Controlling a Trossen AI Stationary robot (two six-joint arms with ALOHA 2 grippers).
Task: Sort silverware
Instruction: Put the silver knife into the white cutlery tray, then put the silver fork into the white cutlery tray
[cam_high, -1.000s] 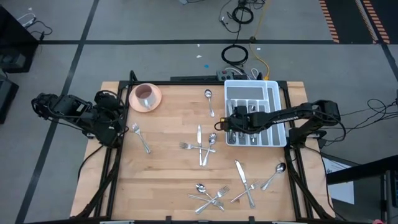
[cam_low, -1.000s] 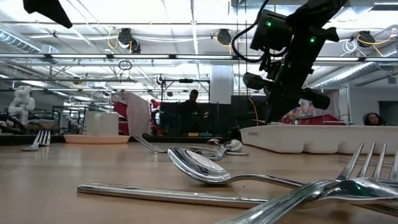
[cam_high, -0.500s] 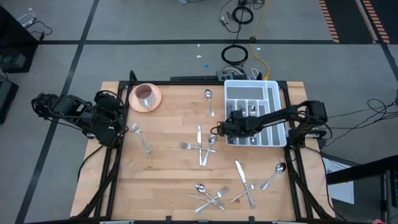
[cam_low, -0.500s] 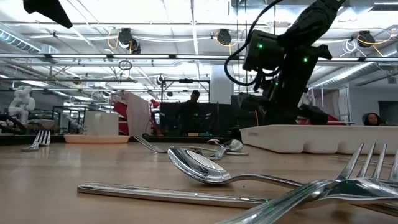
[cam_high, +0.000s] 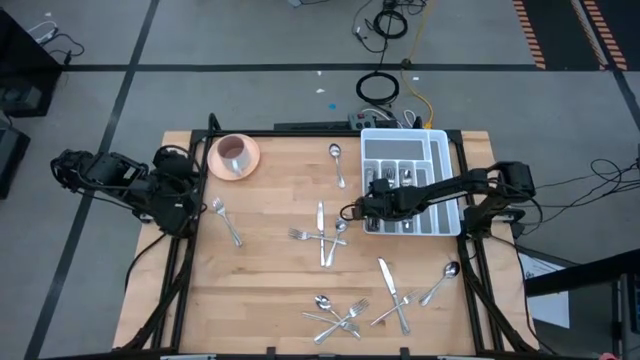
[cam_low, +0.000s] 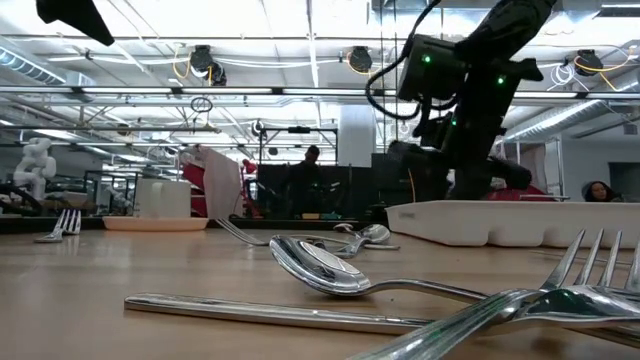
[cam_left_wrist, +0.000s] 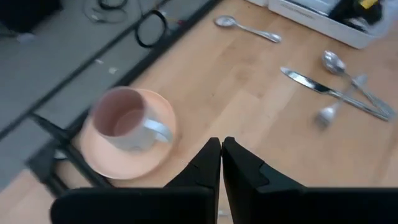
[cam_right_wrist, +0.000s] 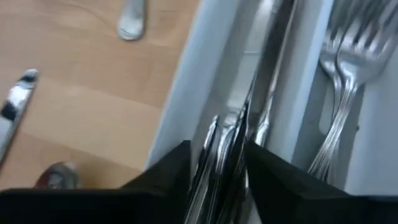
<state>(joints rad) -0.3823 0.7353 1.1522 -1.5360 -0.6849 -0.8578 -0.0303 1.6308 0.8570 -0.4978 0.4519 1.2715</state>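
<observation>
At the worktop's 3 o'clock edge, high view: right pincer (cam_high: 368, 205) sits over the near-left compartment of the white divided plastic tray (cam_high: 440, 180). Left pincer (cam_high: 190, 205) waits at 9 o'clock, beside the pink cup on its saucer (cam_high: 234, 154). Shiny silver metal forks, spoons and table knives (cam_high: 325, 232) lie loose: a crossed cluster at centre, one spoon toward 12, one fork toward 9, two groups toward 6 and 5.

Low view: right arm hangs above the tray wall (cam_low: 480, 222); loose pieces lie in the foreground.

Left wrist view: fingers (cam_left_wrist: 208, 163) together, nothing between them.

Right wrist view: fingers (cam_right_wrist: 174, 171) apart, straddling knives already lying in the tray slot; forks fill the neighbouring slot.

Judgement: a deposit looks just made. The next move calls for lifting clear of the tray, then reaching toward the 5 o'clock group.
</observation>
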